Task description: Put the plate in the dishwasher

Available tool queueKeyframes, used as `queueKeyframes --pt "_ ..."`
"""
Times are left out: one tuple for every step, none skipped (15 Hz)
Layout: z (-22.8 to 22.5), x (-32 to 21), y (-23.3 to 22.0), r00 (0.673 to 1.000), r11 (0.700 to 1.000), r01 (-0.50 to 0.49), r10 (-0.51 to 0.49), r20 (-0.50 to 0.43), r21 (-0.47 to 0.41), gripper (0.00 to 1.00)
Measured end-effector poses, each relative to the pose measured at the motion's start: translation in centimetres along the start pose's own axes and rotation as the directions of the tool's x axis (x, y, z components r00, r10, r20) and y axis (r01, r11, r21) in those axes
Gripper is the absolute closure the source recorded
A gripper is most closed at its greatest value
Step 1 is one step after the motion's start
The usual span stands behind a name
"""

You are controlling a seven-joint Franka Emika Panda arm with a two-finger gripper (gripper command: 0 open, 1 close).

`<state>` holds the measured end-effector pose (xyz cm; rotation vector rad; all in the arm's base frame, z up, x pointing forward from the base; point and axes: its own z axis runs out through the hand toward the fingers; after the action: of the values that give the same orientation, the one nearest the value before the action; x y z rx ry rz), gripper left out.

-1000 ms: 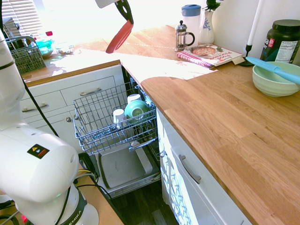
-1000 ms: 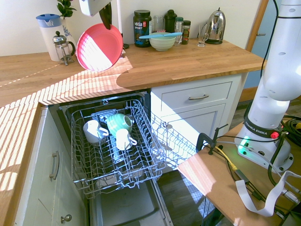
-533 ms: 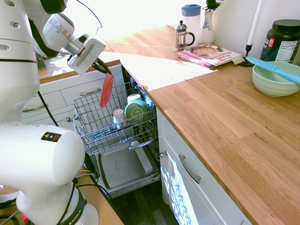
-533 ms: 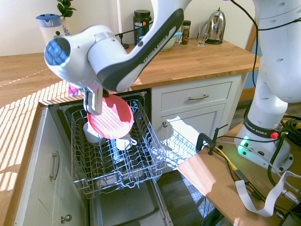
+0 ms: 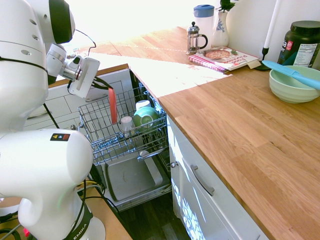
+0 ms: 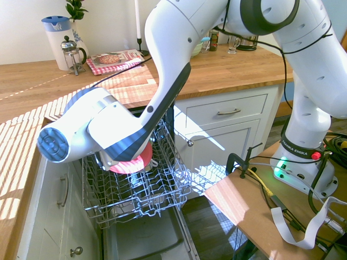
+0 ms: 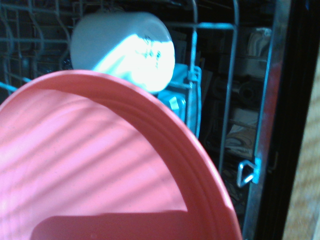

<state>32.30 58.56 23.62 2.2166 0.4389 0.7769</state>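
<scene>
Moved: coral-pink round plastic plate [image 5: 113, 105] lowered on edge into grey wire rack [image 5: 100, 116] of dishwasher [image 5: 131, 177].
Grip: gripper [image 5: 103, 86] pinches plate's top rim.
Relation: plate hangs upright below gripper, beside white cup [image 5: 126, 123].

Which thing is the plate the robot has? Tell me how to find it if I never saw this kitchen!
Look under the wooden counter for the open dishwasher with its grey wire rack pulled out. The plate hangs on edge over that rack, held from above by the gripper. It is flat, round and coral red, unlike the white cups and green cup beside it.
</scene>
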Motion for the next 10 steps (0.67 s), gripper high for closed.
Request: queueKeyframes --pt "-0.8 0.5 -1.0 1.000 1.000 0.007 -0.007 -0.001 0.007 1.00" --pt "-1.2 1.0 -1.9 1.000 1.000 0.015 -0.015 0.009 0.007 1.00" --pt "-0.9 1.3 -2.6 0.999 1.000 0.024 -0.024 0.031 0.004 1.00" --pt "0.1 1.4 -3.6 0.998 1.000 0.030 -0.030 0.053 0.000 1.00" --pt "1.1 1.1 -4.5 0.996 0.999 0.041 -0.040 0.081 -0.003 1.00" --pt "1.6 1.0 -5.1 0.994 0.999 0.047 -0.046 0.103 -0.006 1.00" --pt "1.7 0.7 -5.7 0.992 0.999 0.050 -0.049 0.117 -0.006 1.00" --pt "1.3 0.3 -6.3 0.989 0.998 0.057 -0.056 0.134 -0.001 0.00" --pt "0.8 -0.1 -6.8 0.986 0.998 0.061 -0.062 0.157 0.011 0.00" --pt "0.4 -0.7 -7.5 0.980 0.997 0.070 -0.073 0.188 0.023 0.00"
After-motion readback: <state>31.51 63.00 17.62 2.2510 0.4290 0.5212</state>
